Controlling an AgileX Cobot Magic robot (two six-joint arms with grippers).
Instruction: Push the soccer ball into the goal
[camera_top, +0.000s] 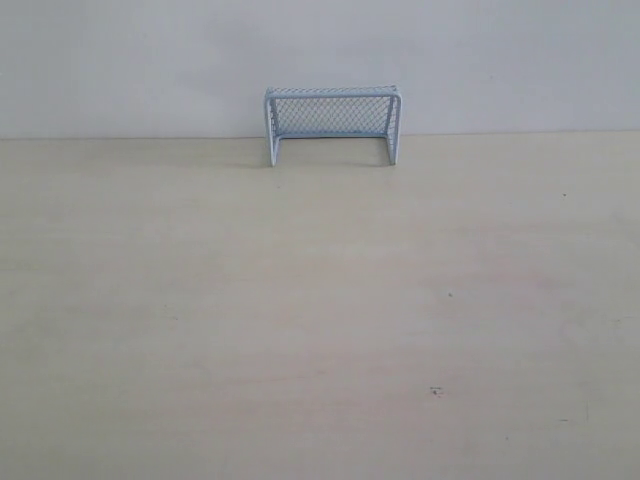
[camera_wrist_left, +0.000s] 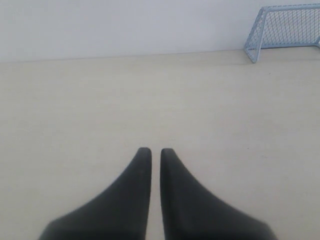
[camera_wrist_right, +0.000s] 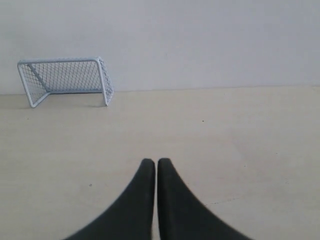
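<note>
Finding: the soccer ball appears in none of the three views, so its position and its bearing from either gripper cannot be stated.

The goal (camera_top: 333, 122) stands at 12 o'clock on the table (camera_top: 300, 320), its back against the wall (camera_top: 150, 60). Its mouth faces 6 o'clock and its long axis runs 9 to 3.

The left gripper (camera_wrist_left: 155, 152) shows its fingers drawn almost together with only a slim gap, holding nothing. The right gripper (camera_wrist_right: 156, 162) is narrower still, a hairline between the fingers, also empty. Neither arm shows in the exterior view.

Judgement: the goal bears roughly 1 o'clock from the left gripper and 11 o'clock from the right. Which arm is nearer the ball cannot be told, and the push line stays undetermined until the ball is located.
</note>
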